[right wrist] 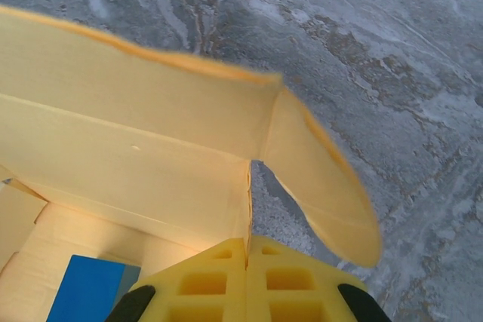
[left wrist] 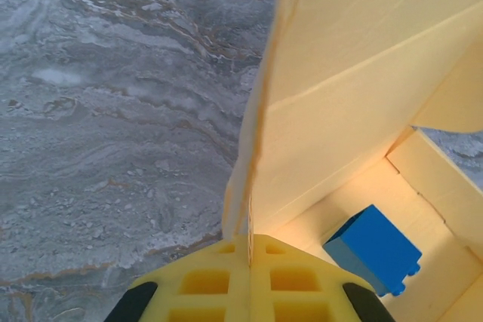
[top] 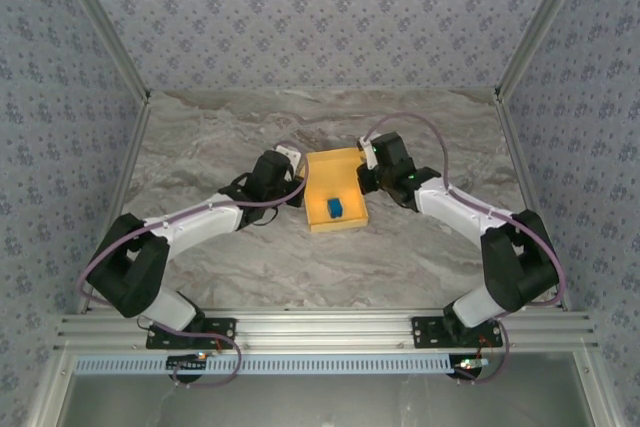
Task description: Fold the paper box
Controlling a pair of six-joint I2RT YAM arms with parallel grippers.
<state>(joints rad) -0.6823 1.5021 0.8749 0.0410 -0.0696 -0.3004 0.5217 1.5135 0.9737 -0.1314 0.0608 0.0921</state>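
1. The paper box (top: 335, 190) is sitting open-topped in the middle of the worktop (top: 200, 137), its long axis running near to far, with a blue block (top: 334, 209) lying inside.
2. The left tool (left wrist: 249, 250) is pinching the left edge of the box's raised lid, its fingers closed on the cardboard edge.
3. The right tool (right wrist: 247, 250) is clamping the right edge of the raised lid, beside a loose flap (right wrist: 324, 186).
4. The box is lying directly between both tools, each equally close, so the coming fold is probably turning the lid by these two opposite edges.
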